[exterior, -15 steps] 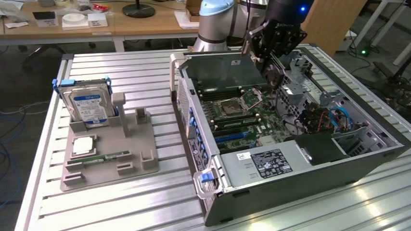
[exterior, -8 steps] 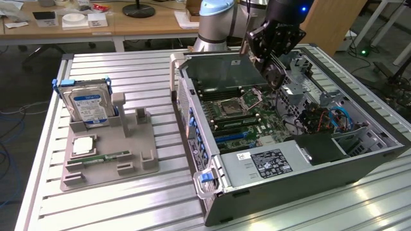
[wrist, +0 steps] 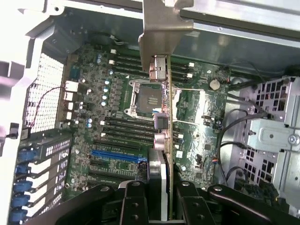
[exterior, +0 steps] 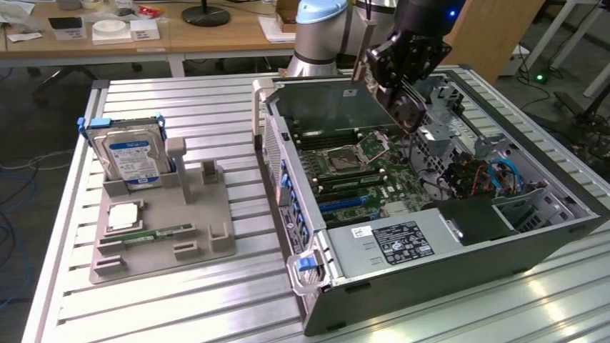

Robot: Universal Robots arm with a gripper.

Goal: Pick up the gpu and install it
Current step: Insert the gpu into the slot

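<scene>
Exterior view: gripper [exterior: 405, 80] clamped narrow on the graphics card [exterior: 402, 108], held upright on its edge just under the fingers, above the open computer case [exterior: 429, 275], probably for meeting a slot straight. Wrist view: graphics card [wrist: 165, 140] edge-on between the fingers [wrist: 133, 204], bracket [wrist: 161, 28] ahead, motherboard [wrist: 117, 108] beneath, apparently not seated yet.

Wooden desk [exterior: 191, 37] runs along the upper left, cluttered with white bits [exterior: 110, 28] and what might be a black lamp base [exterior: 206, 14]. Dark floor [exterior: 38, 107] below it, blue cables [exterior: 10, 229] at the left edge.
</scene>
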